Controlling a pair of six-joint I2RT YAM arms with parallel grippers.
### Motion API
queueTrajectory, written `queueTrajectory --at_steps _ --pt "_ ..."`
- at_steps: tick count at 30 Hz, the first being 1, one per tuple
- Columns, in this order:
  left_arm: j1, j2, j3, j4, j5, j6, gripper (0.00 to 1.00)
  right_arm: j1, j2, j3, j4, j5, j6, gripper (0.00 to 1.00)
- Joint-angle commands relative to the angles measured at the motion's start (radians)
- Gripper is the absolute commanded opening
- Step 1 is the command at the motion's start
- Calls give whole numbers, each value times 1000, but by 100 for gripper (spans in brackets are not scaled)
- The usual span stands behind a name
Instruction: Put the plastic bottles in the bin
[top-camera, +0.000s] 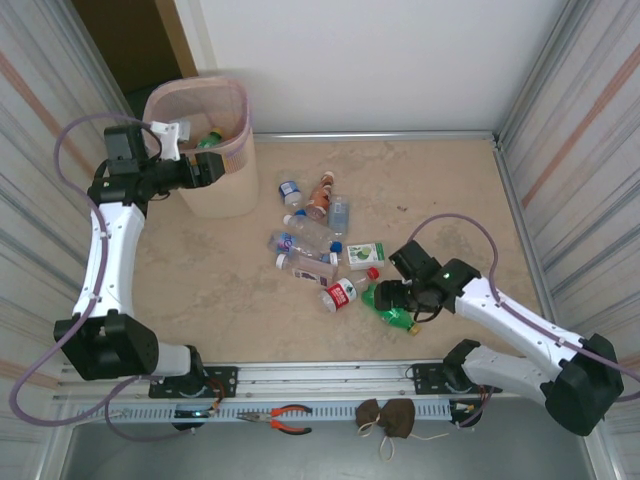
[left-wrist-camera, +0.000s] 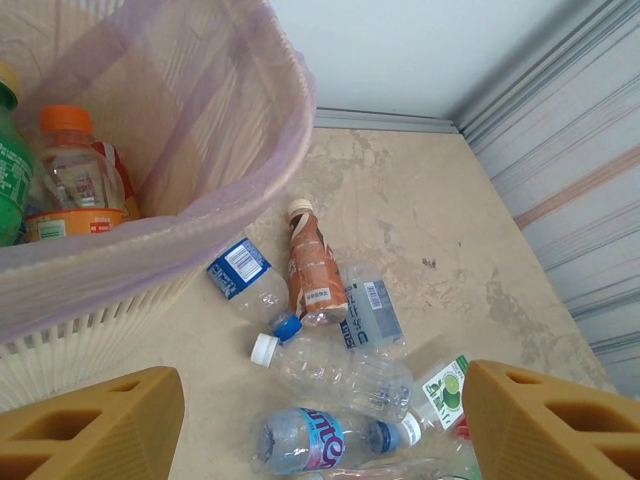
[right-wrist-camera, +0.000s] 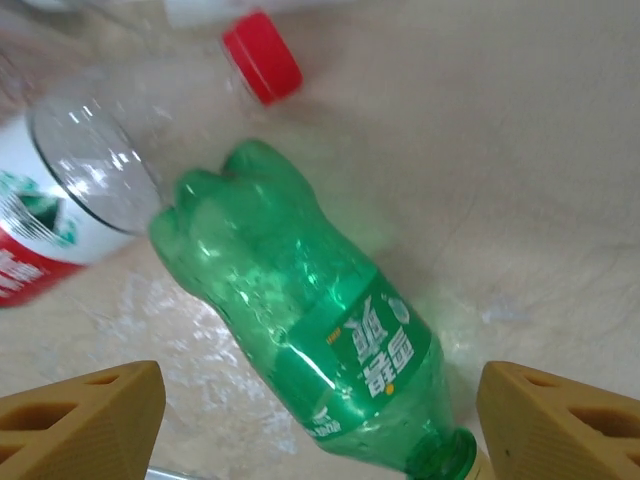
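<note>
The bin, beige with a pink liner, stands at the back left; its rim is close below my left gripper, which hovers open and holds nothing. Inside lie an orange-capped bottle and a green one. Several plastic bottles lie scattered mid-floor, among them a brown-labelled one and a clear white-capped one. My right gripper is low and open astride a green bottle lying on the floor, its fingers clear of it. A red-labelled clear bottle lies beside it.
Striped curtains close in both sides, and a white wall stands at the back. A metal rail runs along the near edge. Red-handled pliers and a brown pouch lie in front of it.
</note>
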Motion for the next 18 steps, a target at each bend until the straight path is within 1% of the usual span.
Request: queueTrajectory --at_steps 1,4,7,9,14,18 --pt "-3 -36 -13 33 27 -12 74 27 -15 -50 22 39 100 87" --pt "-5 -36 -14 35 27 -15 74 38 -22 -97 49 35 129 90" --pt "-5 -35 -15 35 29 -12 74 59 -23 -127 61 31 152 91" --pt "-7 -34 -18 34 31 -13 74 82 -58 -143 68 25 169 91" --pt "-13 -30 -21 37 31 -17 74 154 -61 -161 85 24 215 89" --pt "-21 -28 -19 39 28 -20 73 214 -44 -173 106 29 254 84"
